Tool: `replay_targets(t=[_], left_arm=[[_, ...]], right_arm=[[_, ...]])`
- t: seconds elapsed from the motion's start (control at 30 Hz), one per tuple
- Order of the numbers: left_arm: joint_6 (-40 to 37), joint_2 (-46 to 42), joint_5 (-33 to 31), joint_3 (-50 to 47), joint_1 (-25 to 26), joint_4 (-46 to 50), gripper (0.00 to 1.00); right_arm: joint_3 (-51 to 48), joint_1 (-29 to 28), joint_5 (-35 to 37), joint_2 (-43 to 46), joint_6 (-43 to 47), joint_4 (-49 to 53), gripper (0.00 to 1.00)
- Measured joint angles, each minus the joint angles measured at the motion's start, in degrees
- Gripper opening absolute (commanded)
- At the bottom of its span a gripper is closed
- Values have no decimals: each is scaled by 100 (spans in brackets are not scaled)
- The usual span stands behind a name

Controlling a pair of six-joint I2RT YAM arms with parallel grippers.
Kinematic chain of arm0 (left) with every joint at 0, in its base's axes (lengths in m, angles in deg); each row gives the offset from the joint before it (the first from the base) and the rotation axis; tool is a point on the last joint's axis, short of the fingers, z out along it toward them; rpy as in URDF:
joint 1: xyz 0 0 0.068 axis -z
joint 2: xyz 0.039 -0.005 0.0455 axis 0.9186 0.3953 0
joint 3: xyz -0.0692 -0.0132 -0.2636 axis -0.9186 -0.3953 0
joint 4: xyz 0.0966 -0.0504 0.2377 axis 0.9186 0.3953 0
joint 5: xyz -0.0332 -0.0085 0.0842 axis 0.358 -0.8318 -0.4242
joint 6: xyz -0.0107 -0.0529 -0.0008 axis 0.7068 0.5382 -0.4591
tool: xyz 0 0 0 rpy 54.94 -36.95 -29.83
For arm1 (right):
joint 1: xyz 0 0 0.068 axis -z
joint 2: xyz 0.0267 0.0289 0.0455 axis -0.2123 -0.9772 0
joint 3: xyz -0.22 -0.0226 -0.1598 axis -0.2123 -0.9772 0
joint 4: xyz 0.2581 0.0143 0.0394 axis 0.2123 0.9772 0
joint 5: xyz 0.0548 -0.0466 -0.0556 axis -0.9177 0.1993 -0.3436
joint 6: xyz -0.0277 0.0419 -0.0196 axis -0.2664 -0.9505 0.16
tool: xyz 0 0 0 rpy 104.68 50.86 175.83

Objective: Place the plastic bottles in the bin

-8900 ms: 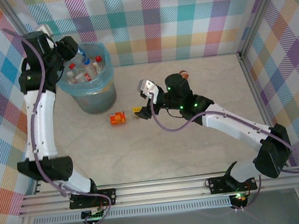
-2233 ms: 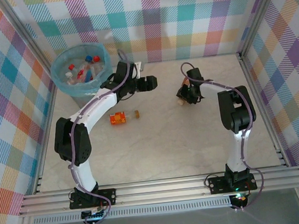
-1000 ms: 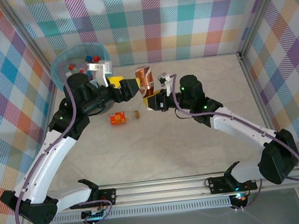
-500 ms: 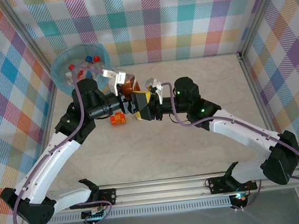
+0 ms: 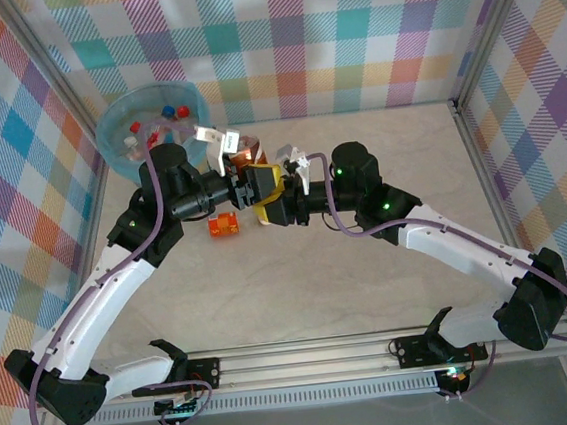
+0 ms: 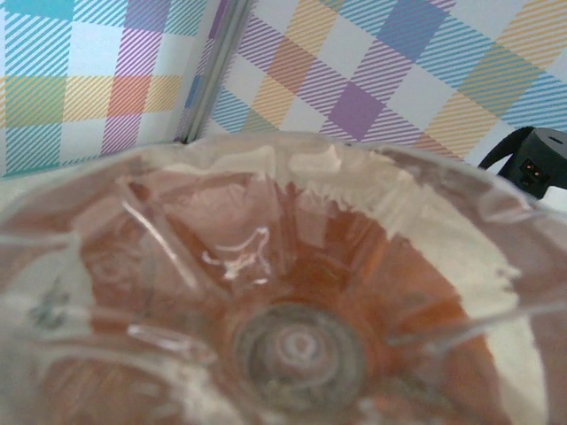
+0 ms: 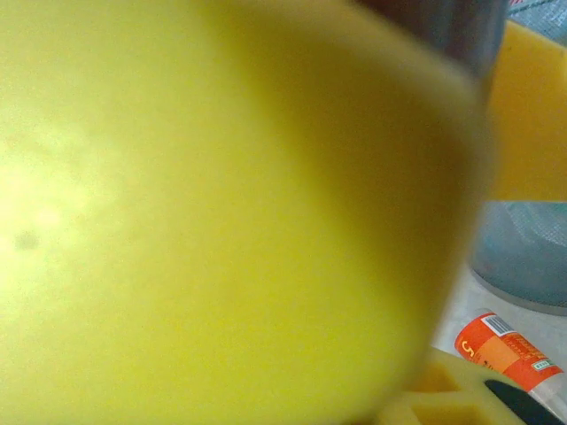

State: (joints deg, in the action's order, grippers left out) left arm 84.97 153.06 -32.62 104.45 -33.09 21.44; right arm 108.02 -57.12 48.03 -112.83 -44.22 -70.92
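My two grippers meet above the middle of the table. A clear plastic bottle (image 5: 245, 155) with a brown-orange label hangs between them. The right gripper (image 5: 270, 191) is shut on it. The left gripper (image 5: 252, 180) stands around its other end, and the bottle's ribbed base (image 6: 297, 350) sits right against the left wrist camera; the fingers there are hidden. A second bottle (image 5: 224, 224) with an orange label (image 7: 500, 350) lies on the table just below the grippers. The bin (image 5: 116, 140), lined in light blue, stands at the back left with several bottles (image 5: 159, 124) inside.
A blurred yellow finger surface (image 7: 221, 204) sits against the right wrist lens, with the bin's wall (image 7: 523, 257) beyond it. Plaid walls close the table at the back and sides. A metal rail (image 5: 307, 356) runs along the near edge.
Over the last second both arms drew together and the held bottle moved left and down, into the left gripper's jaws. The left jaws have narrowed around it. The orange bottle on the table stayed put.
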Motion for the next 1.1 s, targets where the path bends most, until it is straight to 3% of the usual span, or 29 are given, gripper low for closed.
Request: replay_targets(t=[0.17, 0.27, 0.53, 0.6, 0.7, 0.8, 1.1], left_arm=[[0, -11, -61, 0, 0, 2, 53], [2, -46, -131, 0, 4, 15, 44], [24, -87, -350, 7, 28, 70, 42], [28, -87, -391, 13, 33, 109, 40], [87, -87, -564, 46, 39, 188, 39], [168, -98, -929, 96, 39, 315, 39], [55, -170, -2551, 940, -267, 1064, 39]], right_arm=[[0, -2, 17, 0, 0, -13, 33], [42, -13, 17, -17, 0, -4, 32], [85, -22, 17, -68, 0, -11, 33], [85, -22, 15, -83, -2, -13, 40], [92, -24, 120, -98, 20, 2, 63], [101, -37, 374, -144, 48, 76, 71], [219, -50, 1108, -177, 221, 310, 72]])
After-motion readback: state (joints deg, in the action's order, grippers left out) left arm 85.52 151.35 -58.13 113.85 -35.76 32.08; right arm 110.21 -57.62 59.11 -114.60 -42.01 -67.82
